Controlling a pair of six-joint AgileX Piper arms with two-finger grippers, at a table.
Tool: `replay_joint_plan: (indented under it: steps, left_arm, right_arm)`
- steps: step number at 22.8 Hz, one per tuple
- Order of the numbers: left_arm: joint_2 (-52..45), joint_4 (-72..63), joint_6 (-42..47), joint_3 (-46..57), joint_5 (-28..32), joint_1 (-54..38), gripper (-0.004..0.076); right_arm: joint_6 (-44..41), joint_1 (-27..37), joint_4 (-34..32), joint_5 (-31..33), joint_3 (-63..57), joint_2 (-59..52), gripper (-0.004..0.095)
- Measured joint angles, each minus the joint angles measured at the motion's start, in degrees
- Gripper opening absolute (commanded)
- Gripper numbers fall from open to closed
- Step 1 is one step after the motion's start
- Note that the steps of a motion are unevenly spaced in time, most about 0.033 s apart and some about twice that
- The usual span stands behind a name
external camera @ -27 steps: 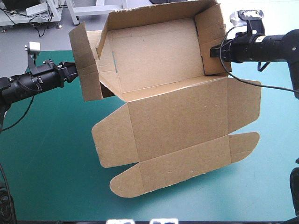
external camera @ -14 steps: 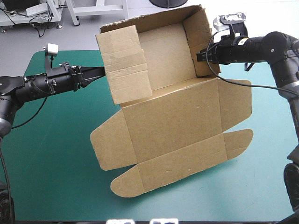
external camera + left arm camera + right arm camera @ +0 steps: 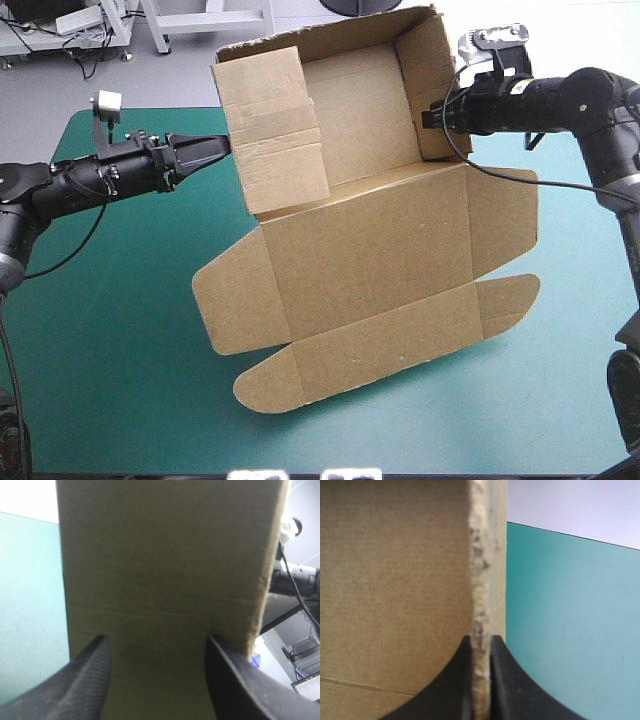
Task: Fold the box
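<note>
- Box (image 3: 370, 270): brown, held up over the middle of the teal-green cover (image 3: 100, 350), betw. the 2 arms. Tray part is at the far side. Lid part hangs down toward the near side.
- L gripper (image 3: 218, 147): its black fingers (image 3: 90, 680) are spread apart and pinch nothing. Bare board fills the space ahead of them. Looks like it is there to push, not to hold.
- Left flap (image 3: 270, 130): tipped inward over the tray floor, w/ the L gripper at its outer side. I think it must go further in and tuck down so that side stays up.
- Back wall (image 3: 350, 40): stands up.
- Lid (image 3: 370, 250): open and flat, w/ round tabs (image 3: 270, 385) at its near edge. Prob. left for later.
- Right wall (image 3: 435, 80): stands up.
- R gripper (image 3: 428, 117): fingers pressed almost together, pinching the right wall's edge. The rough cut edge shows betw. them. My guess is this grip keeps the box from sliding when the other side gets pushed.
</note>
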State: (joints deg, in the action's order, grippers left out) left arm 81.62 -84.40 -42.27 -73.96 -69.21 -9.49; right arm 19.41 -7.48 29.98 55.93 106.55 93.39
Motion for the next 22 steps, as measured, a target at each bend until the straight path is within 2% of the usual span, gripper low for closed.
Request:
replay_joint_plan:
  steps: [14,18,22]
  left_arm:
    - [0.00,-0.09,-0.93,0.00,0.18,2.93,0.0410]
    - [0.00,5.65,-1.07,0.00,4.74,3.42,0.0403]
    - [0.00,9.80,-1.07,0.00,10.38,5.48,0.0351]
  right_arm:
    - [0.00,-0.41,0.39,-0.70,0.00,2.25,0.0001]
    - [-0.46,-3.63,-2.63,-1.81,0.00,2.30,0.0001]
    - [-2.41,-6.34,-7.18,-3.14,0.00,2.30,0.0001]
